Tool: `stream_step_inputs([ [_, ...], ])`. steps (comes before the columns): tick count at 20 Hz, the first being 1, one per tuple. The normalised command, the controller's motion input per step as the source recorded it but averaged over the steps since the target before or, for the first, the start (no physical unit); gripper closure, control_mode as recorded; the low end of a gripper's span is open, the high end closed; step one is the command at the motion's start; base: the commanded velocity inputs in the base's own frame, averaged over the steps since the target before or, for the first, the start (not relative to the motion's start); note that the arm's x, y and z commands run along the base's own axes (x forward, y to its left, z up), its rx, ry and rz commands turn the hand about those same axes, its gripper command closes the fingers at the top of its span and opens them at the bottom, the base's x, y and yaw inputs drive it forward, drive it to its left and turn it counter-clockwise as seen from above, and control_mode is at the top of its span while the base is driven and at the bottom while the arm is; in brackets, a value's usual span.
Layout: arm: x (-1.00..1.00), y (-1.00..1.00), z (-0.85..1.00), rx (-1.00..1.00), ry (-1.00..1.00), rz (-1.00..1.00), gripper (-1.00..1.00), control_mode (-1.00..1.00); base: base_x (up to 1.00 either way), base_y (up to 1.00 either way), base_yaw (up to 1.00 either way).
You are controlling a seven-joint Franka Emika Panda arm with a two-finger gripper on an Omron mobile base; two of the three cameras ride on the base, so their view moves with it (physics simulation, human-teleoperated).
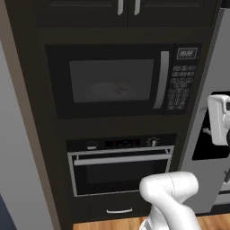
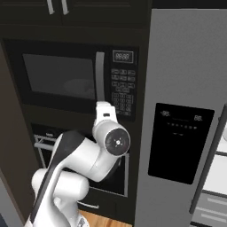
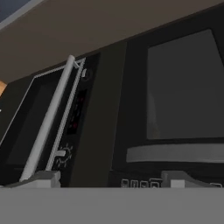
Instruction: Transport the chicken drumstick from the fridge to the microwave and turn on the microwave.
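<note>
White arm [image 1: 173, 193] before dark microwave [image 1: 117, 81], oven [image 1: 120, 168]

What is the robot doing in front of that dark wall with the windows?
The white robot arm is facing a black microwave built into the cabinets, with a black oven underneath. The microwave's door is shut, and its pale turntable shows through the glass. To the right stands the grey fridge. The gripper points at the microwave and oven, its finger tips apart with nothing between them. No chicken drumstick can be made out.
</note>
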Motion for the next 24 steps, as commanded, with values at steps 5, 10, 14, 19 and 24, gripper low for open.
stream_step_inputs([
  [5,0.23,-0.02,-0.01,0.0,0.0,0.0,1.0,-1.0,0.0,0.0,0.0],
  [10,0.12,-0.13,-0.03,0.0,0.0,0.0,1.0,-1.0,0.0,0.0,0.0],
  [14,0.15,-0.16,-0.08,0.0,-0.02,0.0,1.0,-1.0,0.0,0.0,0.0],
  [19,0.25,-0.05,-0.16,0.0,-0.03,0.0,1.0,-1.0,0.0,0.0,0.0],
  [24,0.28,0.0,-0.12,0.0,-0.03,0.0,1.0,-1.0,0.0,0.0,0.0],
])
